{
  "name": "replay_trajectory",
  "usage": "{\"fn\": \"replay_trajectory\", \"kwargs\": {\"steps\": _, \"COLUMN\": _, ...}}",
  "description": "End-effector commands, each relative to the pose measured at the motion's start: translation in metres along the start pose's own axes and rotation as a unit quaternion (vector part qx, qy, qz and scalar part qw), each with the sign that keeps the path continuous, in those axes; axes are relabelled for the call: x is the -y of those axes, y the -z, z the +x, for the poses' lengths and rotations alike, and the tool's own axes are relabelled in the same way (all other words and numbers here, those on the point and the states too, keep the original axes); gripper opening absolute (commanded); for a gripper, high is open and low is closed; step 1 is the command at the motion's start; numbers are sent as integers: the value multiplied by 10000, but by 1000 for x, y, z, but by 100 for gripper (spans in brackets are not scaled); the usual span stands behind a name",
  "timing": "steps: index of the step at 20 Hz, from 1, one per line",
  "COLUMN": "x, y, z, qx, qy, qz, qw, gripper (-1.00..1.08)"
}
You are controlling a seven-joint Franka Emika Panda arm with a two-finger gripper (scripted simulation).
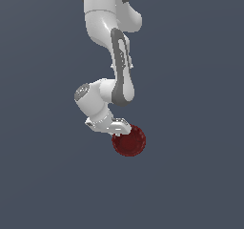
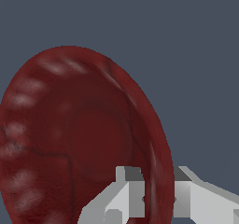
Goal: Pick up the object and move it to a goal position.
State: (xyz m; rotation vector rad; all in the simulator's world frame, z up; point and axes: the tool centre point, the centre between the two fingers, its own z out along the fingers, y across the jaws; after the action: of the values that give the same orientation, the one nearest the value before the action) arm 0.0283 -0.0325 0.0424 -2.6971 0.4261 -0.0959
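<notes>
The gripper [image 2: 156, 199] has its jaws pinched across the rim of the dark red bowl [image 1: 129, 140]; likely rigid, light and slippery there.

Dark red bowl [image 1: 129, 141] at hand [image 1: 116, 127]

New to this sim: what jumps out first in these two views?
The small dark red round bowl with a ribbed rim stands out against the plain grey-blue backdrop, just below the centre of the exterior view. The white robot arm reaches down to it from the top edge. In the wrist view the bowl fills the left and lower part of the frame, and the white gripper has one finger on each side of its rim.
</notes>
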Motion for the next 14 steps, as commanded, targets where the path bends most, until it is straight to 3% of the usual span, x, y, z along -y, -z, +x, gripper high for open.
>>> {"fn": "replay_trajectory", "kwargs": {"steps": 1, "x": -1, "y": 0, "z": 0, "qx": -4, "qy": -3, "qz": -2, "qw": 10000, "gripper": -100}}
{"fn": "replay_trajectory", "kwargs": {"steps": 14, "x": 1, "y": 9, "z": -1, "qx": -3, "qy": 0, "qz": 1, "qw": 10000, "gripper": -100}}
